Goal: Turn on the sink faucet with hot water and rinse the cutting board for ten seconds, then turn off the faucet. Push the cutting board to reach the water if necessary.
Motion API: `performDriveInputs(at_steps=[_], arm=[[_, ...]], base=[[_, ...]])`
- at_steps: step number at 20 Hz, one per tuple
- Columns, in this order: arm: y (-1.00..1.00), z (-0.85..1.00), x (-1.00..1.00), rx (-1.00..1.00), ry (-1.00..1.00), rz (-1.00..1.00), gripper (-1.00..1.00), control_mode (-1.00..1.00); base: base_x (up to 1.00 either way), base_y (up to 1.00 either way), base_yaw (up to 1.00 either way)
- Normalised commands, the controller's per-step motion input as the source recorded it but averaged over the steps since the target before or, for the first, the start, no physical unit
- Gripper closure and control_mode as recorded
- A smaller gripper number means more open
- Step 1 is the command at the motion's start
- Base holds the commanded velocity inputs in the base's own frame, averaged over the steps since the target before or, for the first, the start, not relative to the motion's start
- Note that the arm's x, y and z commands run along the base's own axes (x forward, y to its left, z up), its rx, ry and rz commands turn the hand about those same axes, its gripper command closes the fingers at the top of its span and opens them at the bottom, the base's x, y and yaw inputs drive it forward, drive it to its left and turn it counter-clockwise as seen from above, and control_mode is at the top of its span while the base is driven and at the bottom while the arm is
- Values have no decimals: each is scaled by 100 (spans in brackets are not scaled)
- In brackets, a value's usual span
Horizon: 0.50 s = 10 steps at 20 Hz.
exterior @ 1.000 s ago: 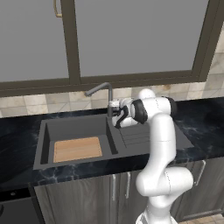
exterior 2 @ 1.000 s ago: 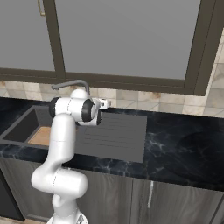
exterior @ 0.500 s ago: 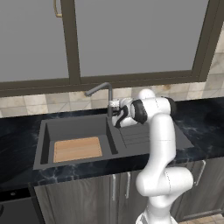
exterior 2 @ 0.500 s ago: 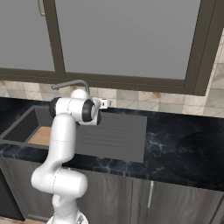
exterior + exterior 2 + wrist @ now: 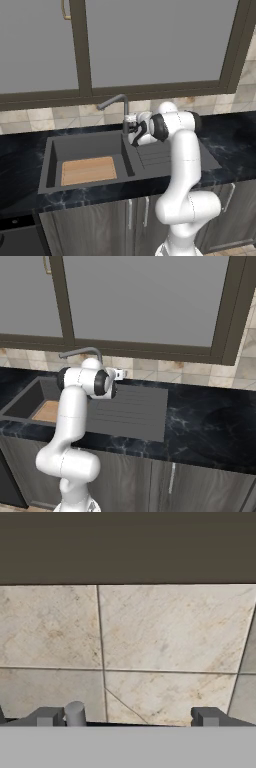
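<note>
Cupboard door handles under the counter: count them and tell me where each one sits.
3 visible in the left base view: two slim vertical metal handles side by side below the dark grey sink, and one at far right. The white robot arm may hide others.

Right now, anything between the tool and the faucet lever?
Nothing visible. The open tool sits right at the sink faucet post, facing the tiled backsplash. A small grey cylinder, probably the lever, rises by the left fingertip.
</note>
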Motion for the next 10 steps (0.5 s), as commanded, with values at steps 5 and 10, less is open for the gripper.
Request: performDriveInputs(at_steps=[5,10], arm=[[0,0,4,0,0,0,-100,-100],[0,0,0,0,0,0,-100,-100]], base=[[0,0,0],[0,0,0]])
